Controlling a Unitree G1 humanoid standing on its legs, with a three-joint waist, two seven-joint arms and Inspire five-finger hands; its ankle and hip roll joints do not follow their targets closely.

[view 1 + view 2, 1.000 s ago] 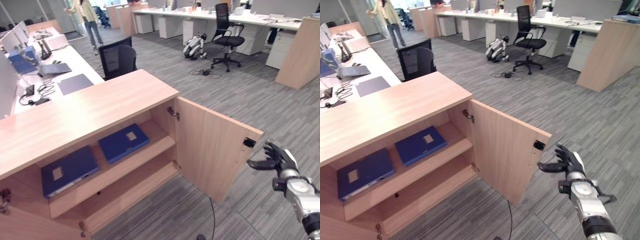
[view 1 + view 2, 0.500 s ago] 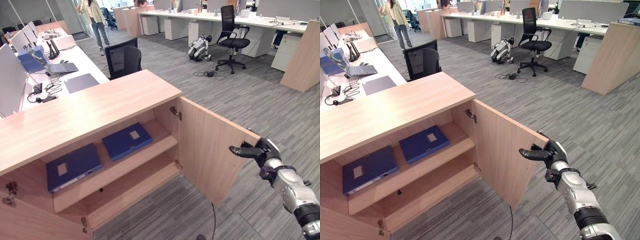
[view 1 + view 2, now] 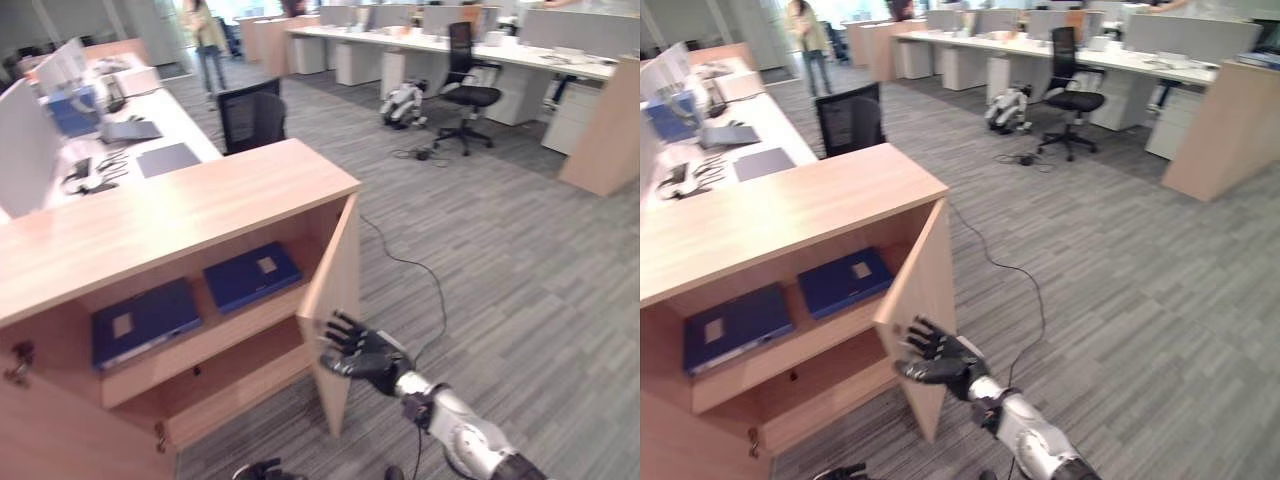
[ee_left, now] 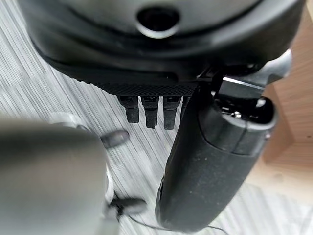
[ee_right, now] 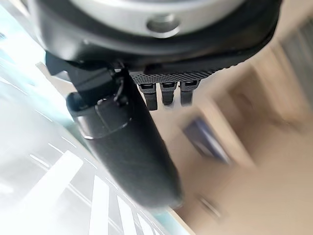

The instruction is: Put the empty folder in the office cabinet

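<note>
The wooden office cabinet point(image 3: 170, 215) stands with its inside showing. Two blue folders lie flat on its upper shelf, one at the left point(image 3: 145, 322) and one at the right point(image 3: 250, 277). The right-hand door point(image 3: 335, 290) is swung about halfway in and shows nearly edge-on. My right hand point(image 3: 360, 352) is open, with spread fingers against the door's outer face near its free edge. My left hand point(image 4: 146, 49) hangs low over the grey carpet, fingers straight and holding nothing.
A black office chair point(image 3: 250, 115) stands behind the cabinet beside a long white desk point(image 3: 150, 125) with laptops and monitors. Further off are a second chair point(image 3: 470, 90), a small legged robot point(image 3: 405, 100), a person point(image 3: 205, 40) and a wooden cabinet point(image 3: 610, 130).
The cabinet door has swung from wide open to about halfway in. My right hand moved left with it, from the door's free edge to its outer face. The camera has shifted too.
</note>
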